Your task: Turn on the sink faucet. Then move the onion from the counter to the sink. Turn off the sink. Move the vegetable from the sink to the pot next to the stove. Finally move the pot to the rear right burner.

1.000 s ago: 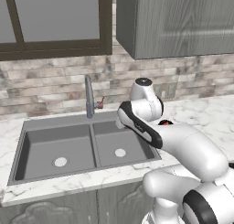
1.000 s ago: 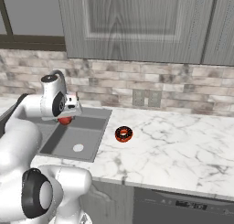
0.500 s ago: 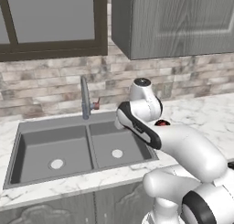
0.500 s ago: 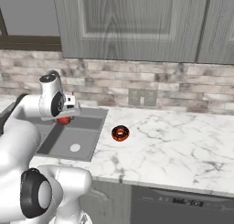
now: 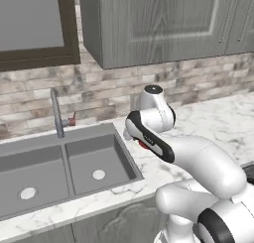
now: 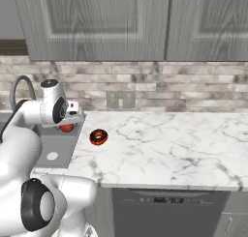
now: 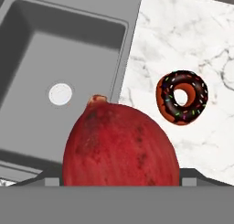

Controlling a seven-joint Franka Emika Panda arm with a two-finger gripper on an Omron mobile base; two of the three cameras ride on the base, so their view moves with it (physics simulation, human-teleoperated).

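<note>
My gripper (image 6: 68,125) is shut on the onion (image 7: 119,147), a dark red bulb that fills the lower hand view. It hangs over the counter's edge beside the sink's right basin (image 7: 68,49); from the left base view the onion (image 5: 144,146) is hidden behind the hand. The sink (image 5: 84,155) has two grey basins with pale drains. Behind it stands the sink faucet (image 5: 56,112), its reddish lever (image 5: 72,121) at the base; I see no water. The white marble counter (image 6: 164,144) stretches off to the right. The pot and the rear right burner are out of view.
A chocolate doughnut with sprinkles (image 6: 98,137) lies on the counter just right of the sink, close to the held onion; it is also in the hand view (image 7: 182,97). Grey wall cabinets (image 6: 97,23) hang overhead. A dishwasher front (image 6: 164,202) sits under the counter.
The base has driven to the right, so the sink and faucet have slid left in both base views. The arm keeps its pose, with the onion still in the gripper.
</note>
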